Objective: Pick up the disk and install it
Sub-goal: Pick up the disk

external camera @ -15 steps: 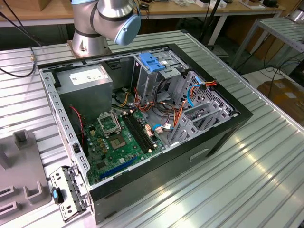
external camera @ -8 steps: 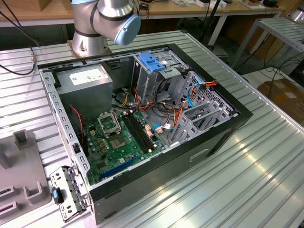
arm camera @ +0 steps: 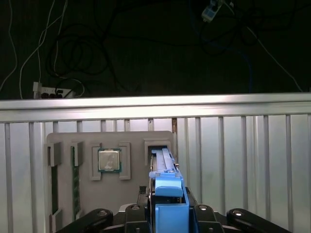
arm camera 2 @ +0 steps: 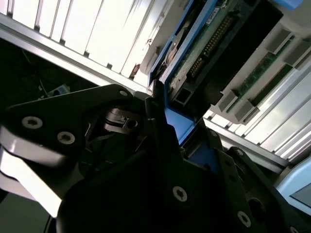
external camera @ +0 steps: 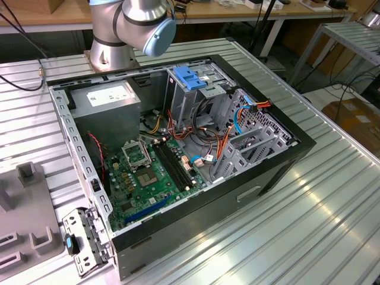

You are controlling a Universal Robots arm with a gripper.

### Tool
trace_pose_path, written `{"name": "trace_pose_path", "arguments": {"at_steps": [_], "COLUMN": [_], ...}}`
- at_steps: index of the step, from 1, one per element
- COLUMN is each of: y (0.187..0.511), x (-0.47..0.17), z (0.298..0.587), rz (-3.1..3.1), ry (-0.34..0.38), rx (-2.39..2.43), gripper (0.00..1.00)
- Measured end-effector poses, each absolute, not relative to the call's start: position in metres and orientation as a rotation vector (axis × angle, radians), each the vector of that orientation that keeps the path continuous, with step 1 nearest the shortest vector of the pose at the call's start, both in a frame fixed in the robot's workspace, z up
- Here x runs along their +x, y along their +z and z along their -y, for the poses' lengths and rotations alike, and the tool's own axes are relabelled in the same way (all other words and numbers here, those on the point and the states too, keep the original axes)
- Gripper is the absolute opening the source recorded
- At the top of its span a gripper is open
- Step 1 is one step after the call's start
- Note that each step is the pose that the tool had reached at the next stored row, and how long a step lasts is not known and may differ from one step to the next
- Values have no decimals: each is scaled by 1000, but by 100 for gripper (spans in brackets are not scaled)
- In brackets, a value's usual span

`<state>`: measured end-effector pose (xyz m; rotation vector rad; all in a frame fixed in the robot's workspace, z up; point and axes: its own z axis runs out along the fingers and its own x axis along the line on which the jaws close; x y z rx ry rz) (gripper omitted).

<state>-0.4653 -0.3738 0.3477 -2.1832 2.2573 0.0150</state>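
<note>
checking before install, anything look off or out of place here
Nothing looks damaged. The disk stands on edge in the gripper; a metal bracket with a blue clip sticks out at the case corner.

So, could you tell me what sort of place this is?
It looks like a robotics lab or test cell for computer assembly: an open computer case lies on a ribbed metal table, the robot arm's base stands beside it, and a grey parts tray holds a processor.

Disk [arm camera: 167, 189] edge-on, faces hidden; arm [external camera: 133, 24] cropped by frame edge.
</note>
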Motion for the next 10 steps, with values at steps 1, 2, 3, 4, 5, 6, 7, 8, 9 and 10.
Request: {"name": "trace_pose_path", "arguments": {"at_steps": [1, 2, 3, 4, 5, 6, 7, 8, 9, 10], "y": [349, 353, 355, 358, 359, 360, 360, 360, 360, 360], "x": [-465, -465, -465, -465, -465, -465, -465, -465, -465, -465], "z": [374, 374, 374, 374, 374, 374, 374, 374, 374, 374], "rz": [-2257, -2257, -2257, -2257, -2257, -2257, -2257, -2257, -2257, -2257], "ry": [15, 15, 15, 15, 15, 15, 15, 15, 15, 15], "rx": [-2183, -2183, -2183, -2183, -2183, -2183, -2183, -2183, -2183, -2183], "gripper": [37, 37, 37, 37, 37, 37, 37, 37, 37, 37]}}
